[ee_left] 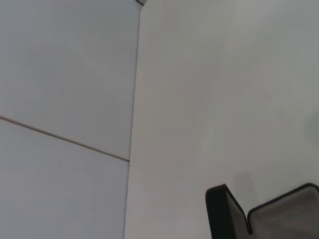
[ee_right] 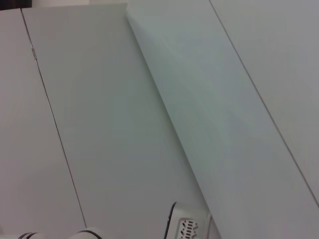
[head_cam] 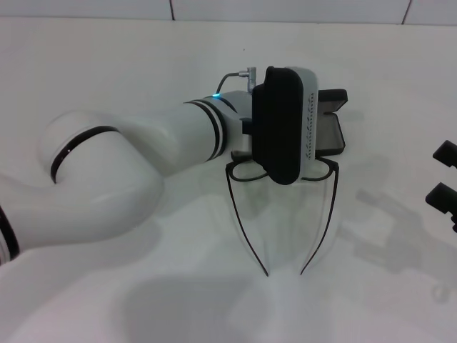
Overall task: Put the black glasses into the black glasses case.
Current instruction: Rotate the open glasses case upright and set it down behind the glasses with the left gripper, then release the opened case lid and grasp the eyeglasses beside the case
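Observation:
The black glasses (head_cam: 246,229) lie unfolded on the white table, their two long temple arms pointing toward me. The lenses are mostly hidden under my left wrist (head_cam: 282,128). The black glasses case (head_cam: 334,121) lies open just beyond the glasses, with its grey lining showing. It also shows in the left wrist view (ee_left: 281,216). My left arm reaches in from the left, and its wrist hangs over the glasses' front and the left and middle of the case. The left gripper itself is hidden beneath the wrist. My right gripper (head_cam: 444,174) is open and empty at the far right edge.
A tiled wall (head_cam: 285,8) runs behind the white table (head_cam: 143,71). The left arm's thick white links (head_cam: 107,171) take up the left half of the table. Part of the left wrist shows in the right wrist view (ee_right: 189,226).

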